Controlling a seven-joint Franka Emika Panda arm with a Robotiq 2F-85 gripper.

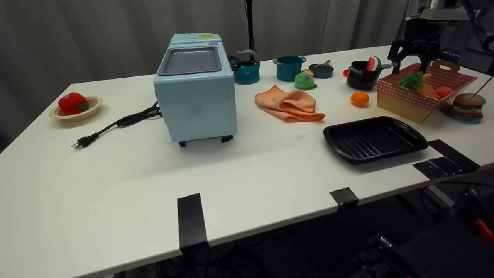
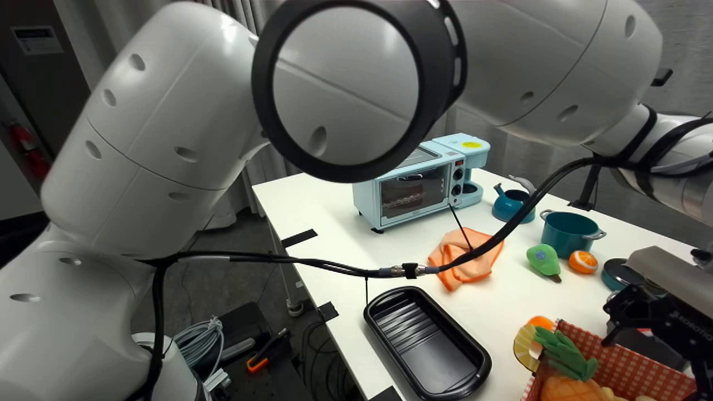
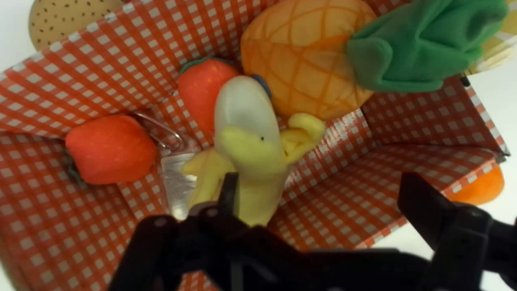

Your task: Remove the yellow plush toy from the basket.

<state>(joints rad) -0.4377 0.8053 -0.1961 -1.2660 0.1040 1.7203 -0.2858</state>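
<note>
In the wrist view, the yellow plush toy (image 3: 250,161) at the clock's centre looks smooth, its pale tip faintly glossy; the pineapple (image 3: 309,60) toward one o'clock is matt cloth, a silvery piece (image 3: 177,178) at eight o'clock has a metallic gleam, and the checked lining (image 3: 109,76) of the basket (image 3: 363,190) shines in places, cloth or paper unclear. In an exterior view, the tray (image 1: 386,137) at three o'clock is glossy, the orange cloth (image 1: 287,106) near two is soft and matt, and the appliance (image 1: 197,104) at ten has smooth, plastic-looking casing and a dull metal-looking pan (image 1: 191,61).
</note>
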